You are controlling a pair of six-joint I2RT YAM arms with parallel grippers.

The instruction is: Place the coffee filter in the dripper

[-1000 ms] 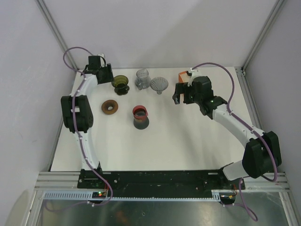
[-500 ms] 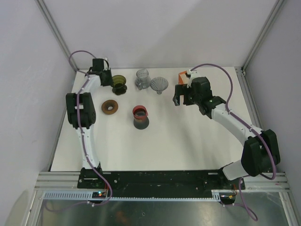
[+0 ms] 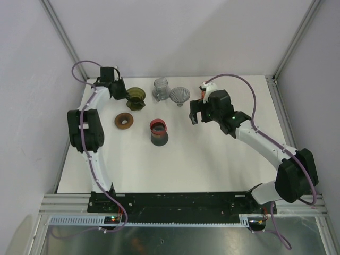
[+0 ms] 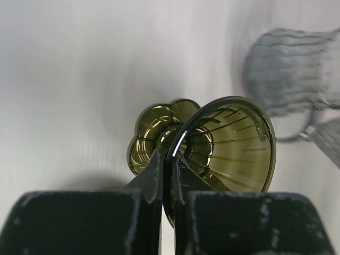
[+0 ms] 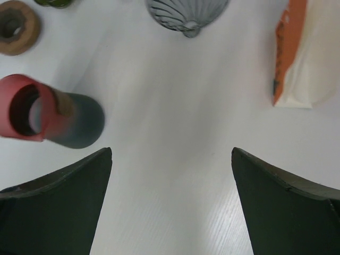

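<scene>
An olive-green glass dripper (image 3: pixel 136 97) stands at the back left of the table. My left gripper (image 3: pixel 123 94) is shut on its rim. In the left wrist view the two fingers (image 4: pixel 154 170) pinch the dark rim of the dripper (image 4: pixel 234 143) between them. The coffee filter is an orange-and-white packet (image 5: pixel 305 53) lying flat at the upper right of the right wrist view. My right gripper (image 5: pixel 171 151) hangs open over bare table, left of the packet, with nothing between its fingers. In the top view the right gripper (image 3: pixel 194 112) sits mid-table.
A clear glass vessel (image 3: pixel 161 89) and a grey ribbed cone (image 3: pixel 179 95) stand right of the green dripper. A brown ring (image 3: pixel 125 120) and a red-rimmed grey cup (image 3: pixel 158 132) sit nearer the middle. White walls close the back and sides.
My left gripper has closed onto the green dripper's rim. The right arm has swung left, away from the filter packet.
</scene>
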